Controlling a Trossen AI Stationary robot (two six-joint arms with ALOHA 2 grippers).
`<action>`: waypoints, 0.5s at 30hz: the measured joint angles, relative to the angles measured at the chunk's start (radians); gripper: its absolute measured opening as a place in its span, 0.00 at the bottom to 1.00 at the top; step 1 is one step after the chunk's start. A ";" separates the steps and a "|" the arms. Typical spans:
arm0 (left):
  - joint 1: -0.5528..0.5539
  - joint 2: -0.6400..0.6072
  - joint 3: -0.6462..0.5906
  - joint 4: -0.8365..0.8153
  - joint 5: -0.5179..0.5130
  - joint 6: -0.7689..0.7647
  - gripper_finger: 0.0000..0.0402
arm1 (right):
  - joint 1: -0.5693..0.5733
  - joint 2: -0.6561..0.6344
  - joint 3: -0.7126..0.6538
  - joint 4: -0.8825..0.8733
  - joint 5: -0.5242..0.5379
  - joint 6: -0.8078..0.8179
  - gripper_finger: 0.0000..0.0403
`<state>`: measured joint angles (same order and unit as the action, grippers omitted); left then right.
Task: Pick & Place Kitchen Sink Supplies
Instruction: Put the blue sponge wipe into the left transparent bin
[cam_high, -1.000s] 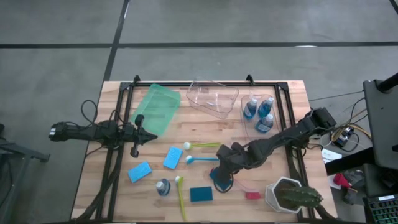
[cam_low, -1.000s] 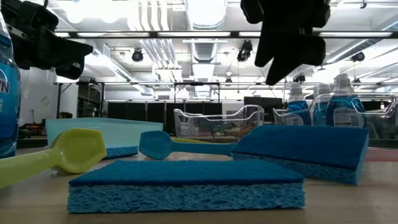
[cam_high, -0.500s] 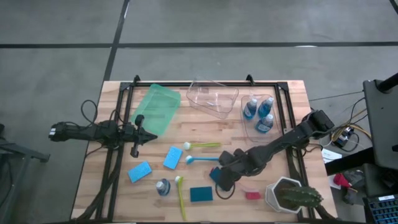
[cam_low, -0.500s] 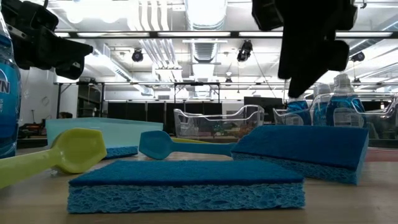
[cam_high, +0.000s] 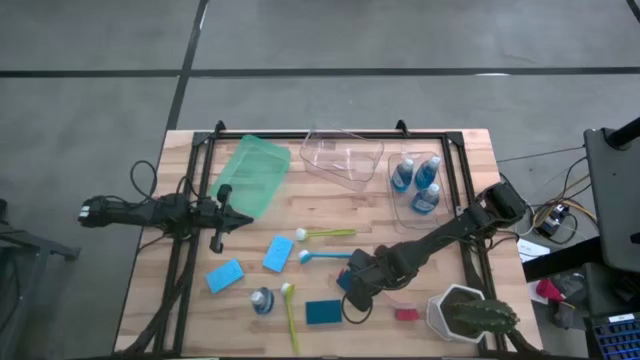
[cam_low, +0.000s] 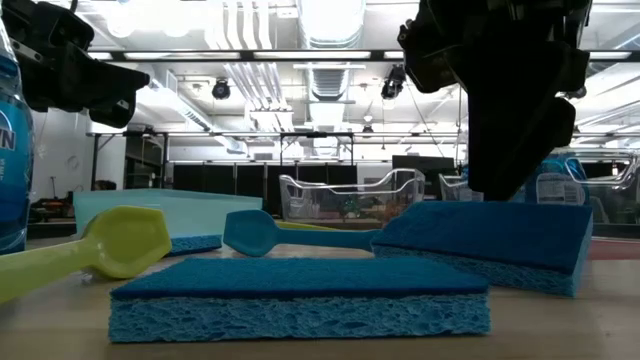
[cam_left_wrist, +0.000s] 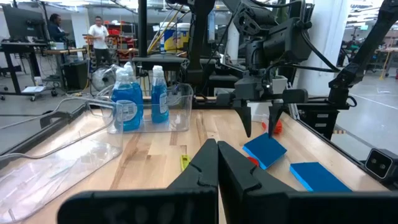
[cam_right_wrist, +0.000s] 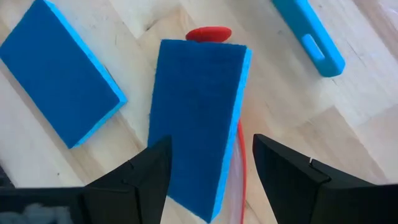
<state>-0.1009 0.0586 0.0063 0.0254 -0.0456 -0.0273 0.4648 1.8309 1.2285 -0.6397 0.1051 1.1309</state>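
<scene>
The teal sponge (cam_right_wrist: 198, 118) lies on the red brush (cam_right_wrist: 209, 33), just beside a second teal sponge (cam_right_wrist: 59, 78). My right gripper (cam_right_wrist: 208, 165) hovers above it, fingers spread either side. My left gripper (cam_left_wrist: 216, 163), closed and empty, waits well apart.

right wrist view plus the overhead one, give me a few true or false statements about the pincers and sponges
1. The right pincer is open, one finger either side of a blue sponge. True.
2. That sponge lies on the handle of a red brush. True.
3. The left pincer is open above the clear bin. False: it is shut, waiting by the green bin.
4. Three blue bottles stand in a clear bin. True.
5. The cactus sits inside the green bin. False: it stands at the table's near right corner.
</scene>
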 joint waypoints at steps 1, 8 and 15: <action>0.000 0.000 0.000 0.000 0.000 0.000 0.00 | 0.000 0.001 0.000 0.008 0.000 0.002 0.54; 0.000 0.000 0.000 0.000 0.000 0.000 0.00 | 0.000 0.022 -0.003 0.015 -0.001 0.016 0.54; 0.000 0.002 0.000 0.000 0.000 0.000 0.00 | 0.000 0.032 -0.002 0.028 -0.001 0.015 0.53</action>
<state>-0.1009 0.0608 0.0063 0.0257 -0.0457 -0.0270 0.4648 1.8628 1.2270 -0.6114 0.1043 1.1460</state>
